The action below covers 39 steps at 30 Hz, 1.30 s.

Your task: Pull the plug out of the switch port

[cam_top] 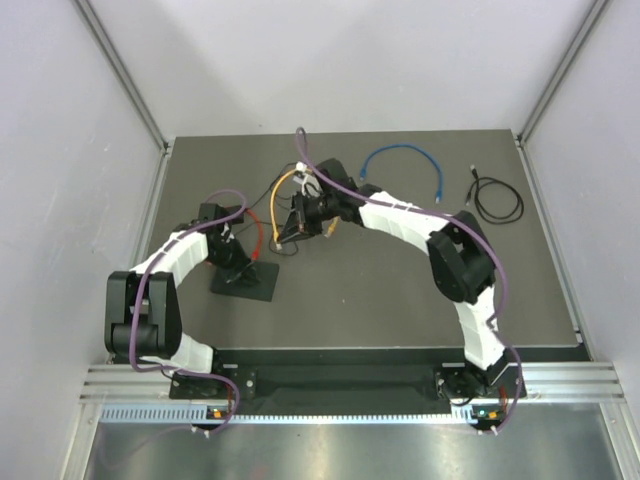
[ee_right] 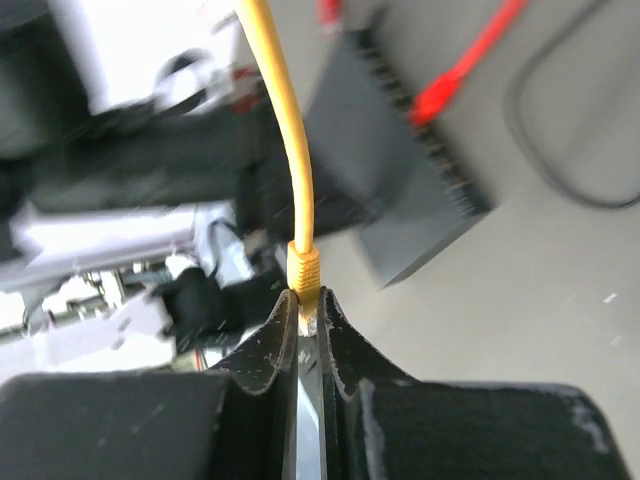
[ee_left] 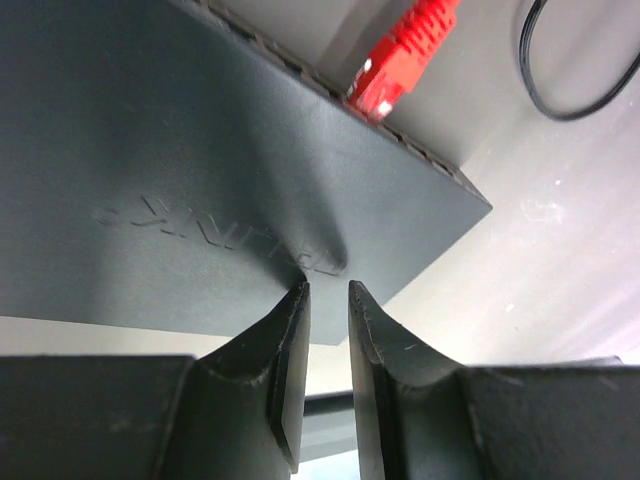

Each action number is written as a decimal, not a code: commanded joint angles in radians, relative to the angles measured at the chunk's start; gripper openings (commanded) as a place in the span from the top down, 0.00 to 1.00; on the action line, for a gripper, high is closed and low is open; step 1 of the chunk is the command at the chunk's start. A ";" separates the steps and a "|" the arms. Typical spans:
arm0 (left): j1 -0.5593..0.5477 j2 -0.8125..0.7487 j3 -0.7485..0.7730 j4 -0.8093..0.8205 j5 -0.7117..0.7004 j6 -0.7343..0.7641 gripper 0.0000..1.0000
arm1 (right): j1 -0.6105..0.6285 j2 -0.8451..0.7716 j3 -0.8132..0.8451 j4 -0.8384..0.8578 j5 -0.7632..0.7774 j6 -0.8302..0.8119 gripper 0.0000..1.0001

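The switch (cam_top: 250,284) is a flat matte-black slab lying left of centre. My left gripper (ee_left: 328,288) stands over it with both tips on its plain top (ee_left: 200,150). Its jaws are a narrow gap apart with nothing between them. A red plug (ee_left: 392,72) sits in a port on the far edge of the switch. My right gripper (ee_right: 308,298) is shut on a yellow plug (ee_right: 303,270) and holds it in the air, clear of the switch (ee_right: 400,170). The plug's yellow cable (cam_top: 283,183) arcs up and away from it.
A blue cable (cam_top: 405,160) in an open arc lies at the back centre-right and a black cable (cam_top: 497,197) at the back right. A red cable (cam_top: 257,232) runs back from the switch. A thin black cord (ee_left: 560,85) loops beyond the switch's port edge.
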 commanded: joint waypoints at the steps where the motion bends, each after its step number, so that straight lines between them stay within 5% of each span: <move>1: 0.000 -0.005 0.029 -0.004 -0.082 0.056 0.72 | -0.026 -0.153 0.006 -0.095 -0.074 -0.119 1.00; 15: -0.005 -0.051 0.025 0.042 -0.056 0.077 0.72 | -0.290 -0.302 0.161 -0.313 0.199 -0.030 1.00; 28: -0.003 -0.025 0.046 0.048 -0.005 0.105 0.72 | -0.477 0.010 0.356 -0.319 0.217 -0.022 1.00; 39: -0.003 -0.025 0.046 0.028 0.006 0.120 0.72 | -0.483 0.207 0.391 -0.243 0.181 -0.019 1.00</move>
